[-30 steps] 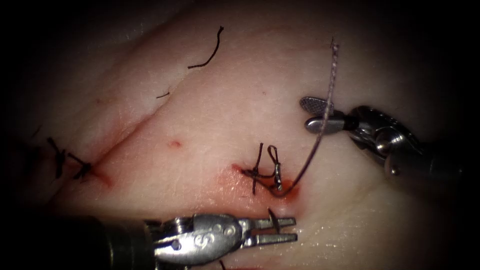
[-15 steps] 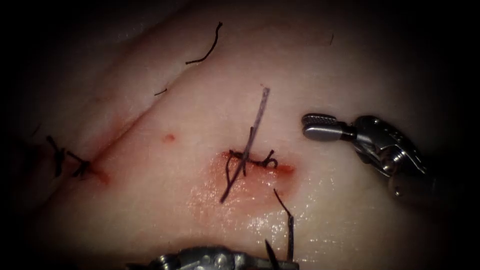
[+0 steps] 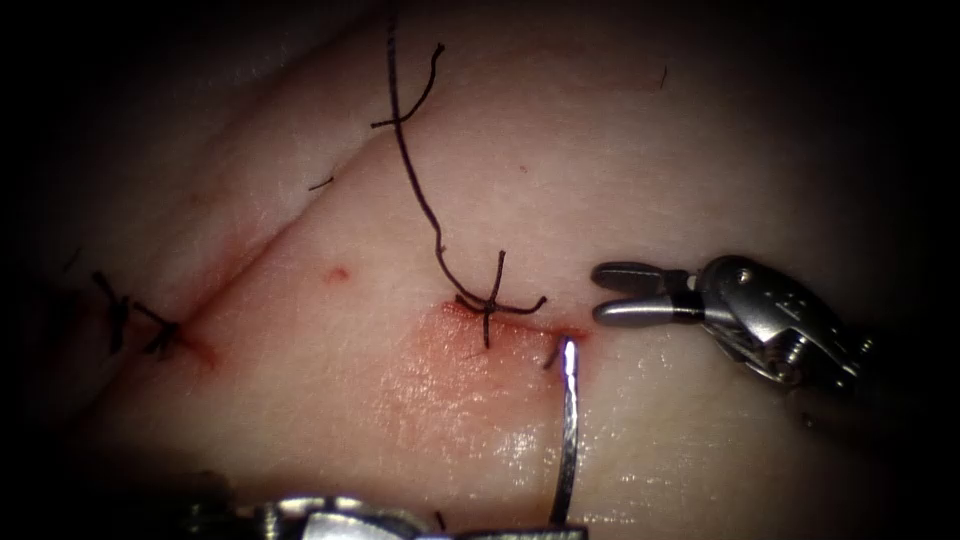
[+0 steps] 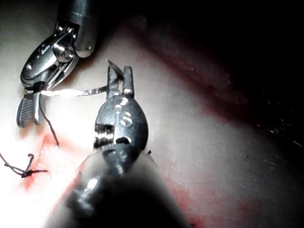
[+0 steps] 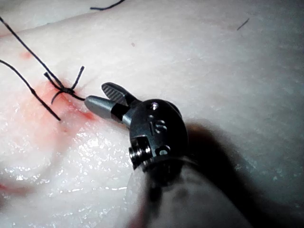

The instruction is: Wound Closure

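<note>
The tissue [image 3: 700,130] has a cut with a knotted stitch [image 3: 490,305] in a patch of red fluid [image 3: 460,365]. My left tool [image 3: 545,530] is at the bottom edge, its jaws [image 4: 119,78] shut on the curved needle [image 3: 568,430] close to its point. The needle's shiny body [image 4: 76,91] rises to the right end of the cut, where a short bit of thread leaves it. I cannot tell whether that end is still in the tissue. My right tool [image 3: 600,292] hovers just right of the cut, open [image 5: 105,96] and holding nothing. A long thread [image 3: 410,170] runs from the knot toward the top.
An older knotted stitch [image 3: 140,325] closes the cut further left. A loose cut end of thread [image 3: 420,100] and a tiny fragment [image 3: 322,184] lie on the tissue above. Wet, glistening tissue [image 3: 510,450] lies below the cut.
The right tool let go of the thread and dropped down beside the cut. The left tool pulled down with the needle, drawing it out. The long thread now lies up across the tissue.
</note>
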`<control>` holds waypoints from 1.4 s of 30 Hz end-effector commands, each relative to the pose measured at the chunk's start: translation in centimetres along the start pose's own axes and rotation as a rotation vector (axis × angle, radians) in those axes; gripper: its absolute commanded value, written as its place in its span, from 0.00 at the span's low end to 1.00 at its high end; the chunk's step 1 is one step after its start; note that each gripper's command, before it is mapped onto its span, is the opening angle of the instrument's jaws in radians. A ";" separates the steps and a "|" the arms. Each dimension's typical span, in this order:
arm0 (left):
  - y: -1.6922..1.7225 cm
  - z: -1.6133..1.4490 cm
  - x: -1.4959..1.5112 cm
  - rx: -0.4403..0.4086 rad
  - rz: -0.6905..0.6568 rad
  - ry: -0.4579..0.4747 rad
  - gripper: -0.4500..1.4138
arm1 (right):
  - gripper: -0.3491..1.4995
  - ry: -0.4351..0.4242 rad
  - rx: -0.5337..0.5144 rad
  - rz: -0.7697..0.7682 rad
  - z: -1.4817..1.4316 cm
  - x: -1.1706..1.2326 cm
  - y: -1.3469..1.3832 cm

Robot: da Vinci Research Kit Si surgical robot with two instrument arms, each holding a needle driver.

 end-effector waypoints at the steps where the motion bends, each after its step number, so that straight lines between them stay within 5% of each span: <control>1: 0.01 0.03 -0.02 0.020 0.022 -0.019 0.00 | 0.29 0.003 -0.006 -0.016 0.10 0.03 0.02; 17: 0.24 -0.36 0.26 0.105 0.218 -0.124 0.00 | 0.36 -0.028 -0.105 -0.094 0.23 0.21 -0.01; 23: -0.04 -0.50 0.38 0.163 0.242 -0.128 0.00 | 0.65 -0.053 -0.139 -0.107 0.20 0.20 -0.07; 29: -0.32 -0.68 0.46 0.275 0.257 -0.114 0.00 | 0.64 -0.080 -0.100 -0.129 0.24 0.24 -0.32; 34: -0.34 -0.79 0.44 0.319 0.265 -0.134 0.00 | 0.35 -0.120 -0.074 -0.174 0.34 0.26 -0.60; 42: -0.26 -0.83 0.39 0.321 0.280 -0.131 0.00 | 0.35 -0.144 -0.081 -0.201 0.50 0.07 -0.61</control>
